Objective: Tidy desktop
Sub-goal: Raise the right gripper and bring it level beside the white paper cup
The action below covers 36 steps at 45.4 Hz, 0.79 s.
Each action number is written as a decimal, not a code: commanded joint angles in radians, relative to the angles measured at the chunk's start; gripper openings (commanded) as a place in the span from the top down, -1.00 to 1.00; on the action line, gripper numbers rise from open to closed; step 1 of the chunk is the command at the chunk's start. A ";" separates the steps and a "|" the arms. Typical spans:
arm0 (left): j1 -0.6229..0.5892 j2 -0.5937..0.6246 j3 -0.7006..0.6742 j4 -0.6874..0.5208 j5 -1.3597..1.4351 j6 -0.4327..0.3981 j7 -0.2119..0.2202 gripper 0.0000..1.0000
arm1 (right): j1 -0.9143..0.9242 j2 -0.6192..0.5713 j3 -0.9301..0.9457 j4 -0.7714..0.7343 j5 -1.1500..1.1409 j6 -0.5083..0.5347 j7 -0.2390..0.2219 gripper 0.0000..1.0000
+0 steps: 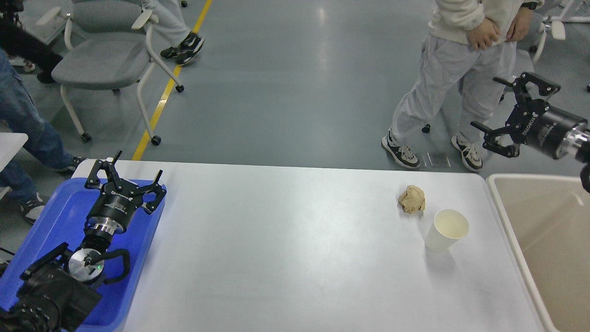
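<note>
The white desktop fills the lower middle of the head view. A crumpled brown paper ball lies near its far right corner. A white paper cup stands upright just right of and nearer than the ball. My left gripper is open and empty above the blue tray. My right gripper is open and empty, raised high beyond the table's far right corner, well away from the ball and cup.
A blue plastic tray sits at the table's left end under my left arm. A beige bin stands off the right end. A person stands beyond the far right corner. A grey chair is at the far left.
</note>
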 commanded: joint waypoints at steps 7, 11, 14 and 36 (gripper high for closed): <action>0.002 0.000 0.000 0.000 0.000 0.000 0.000 -1.00 | 0.112 -0.219 -0.311 0.198 -0.318 0.006 0.010 -1.00; 0.000 0.000 0.000 0.000 0.000 0.000 0.000 -1.00 | 0.113 -0.239 -0.311 0.237 -0.466 0.005 0.012 -1.00; 0.002 0.000 0.000 0.000 0.000 0.000 0.000 -1.00 | 0.112 -0.242 -0.311 0.255 -0.574 0.005 0.015 -1.00; 0.002 0.000 0.000 0.000 0.000 0.000 0.000 -1.00 | 0.093 -0.184 -0.449 0.350 -1.000 -0.144 0.086 -1.00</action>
